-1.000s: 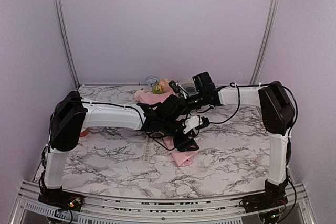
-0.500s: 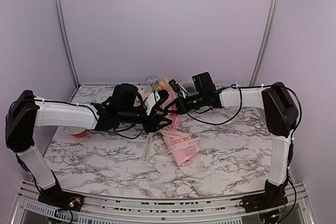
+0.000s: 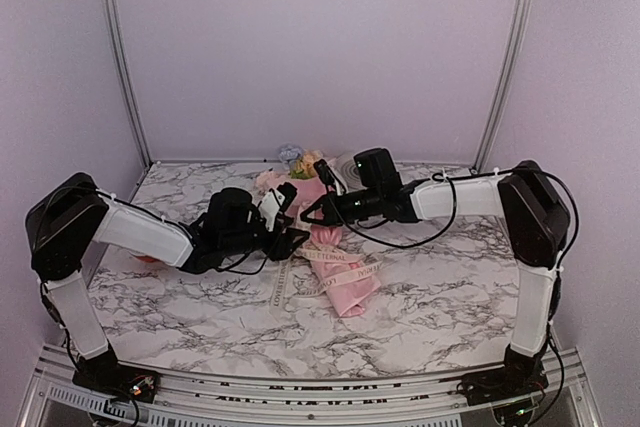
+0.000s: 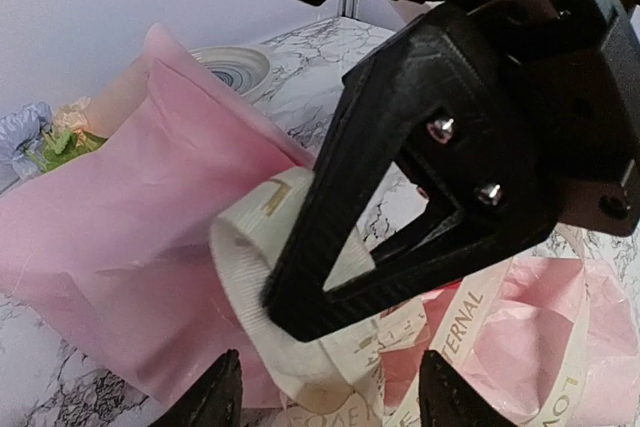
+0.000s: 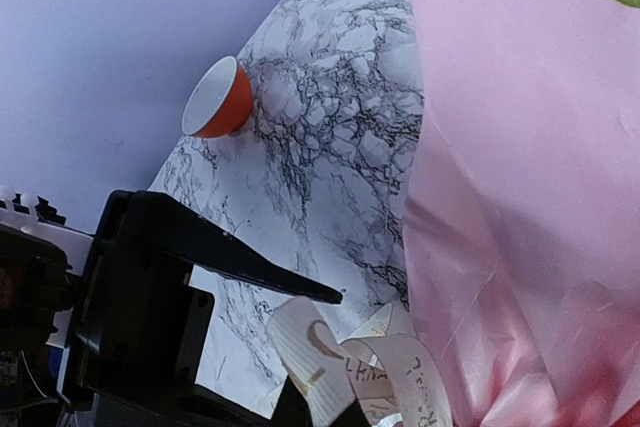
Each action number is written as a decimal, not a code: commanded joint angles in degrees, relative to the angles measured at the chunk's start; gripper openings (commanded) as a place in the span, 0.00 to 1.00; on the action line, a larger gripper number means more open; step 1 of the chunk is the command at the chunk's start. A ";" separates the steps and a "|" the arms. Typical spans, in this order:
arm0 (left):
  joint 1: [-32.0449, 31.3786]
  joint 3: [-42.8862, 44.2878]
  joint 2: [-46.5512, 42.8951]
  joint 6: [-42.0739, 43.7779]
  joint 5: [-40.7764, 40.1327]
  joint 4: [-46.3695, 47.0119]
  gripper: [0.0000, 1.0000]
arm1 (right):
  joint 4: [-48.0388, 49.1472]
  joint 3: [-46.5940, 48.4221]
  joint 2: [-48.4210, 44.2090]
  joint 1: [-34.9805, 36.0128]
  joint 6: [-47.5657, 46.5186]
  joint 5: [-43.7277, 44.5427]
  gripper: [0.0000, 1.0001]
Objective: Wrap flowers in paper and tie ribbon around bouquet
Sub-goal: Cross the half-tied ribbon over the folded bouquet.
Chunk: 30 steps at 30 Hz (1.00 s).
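Bouquet [image 3: 347, 289] lies mid-table, its long axis slanting from the flowers [image 3: 300, 160] at far left to the narrow tip at near right. Both wrist views show the right claw [image 4: 290, 317] pinching a ribbon [image 4: 250, 267] loop, with the left claw [image 4: 332, 397] open close by. The right wrist view shows an orange cup [image 5: 215, 99] plainly.

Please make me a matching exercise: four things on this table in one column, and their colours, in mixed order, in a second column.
Things:
1. paper
2. ribbon
3. small bowl
4. plate

Colours:
a. orange outside, white inside
b. soft pink
c. pale with grey rings
d. cream with printed letters

Pairs: 1-b, 2-d, 3-a, 4-c
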 commanded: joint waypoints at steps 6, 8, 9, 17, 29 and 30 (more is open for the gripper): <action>1.94 -5.43 1.93 -3.31 2.81 15.67 0.65 | 5.60 -1.17 -3.92 1.81 3.86 1.27 0.00; 2.27 -4.44 3.33 -4.16 6.03 16.44 0.67 | 5.13 -0.86 -4.14 2.28 3.60 1.75 0.00; 2.44 -4.21 3.84 -4.71 6.48 17.39 0.67 | 4.78 -0.89 -4.07 2.42 3.42 2.12 0.00; 3.31 -3.13 7.09 -6.42 7.56 23.31 0.54 | 4.94 -0.54 -3.06 2.90 3.46 0.46 0.00; 3.88 -4.67 8.52 -9.90 10.66 30.25 0.00 | 0.15 1.76 -3.04 2.38 -0.71 -0.94 0.13; 3.90 -4.99 8.59 -10.12 10.35 30.40 0.00 | -1.27 2.14 -3.32 1.92 -1.89 -0.87 0.18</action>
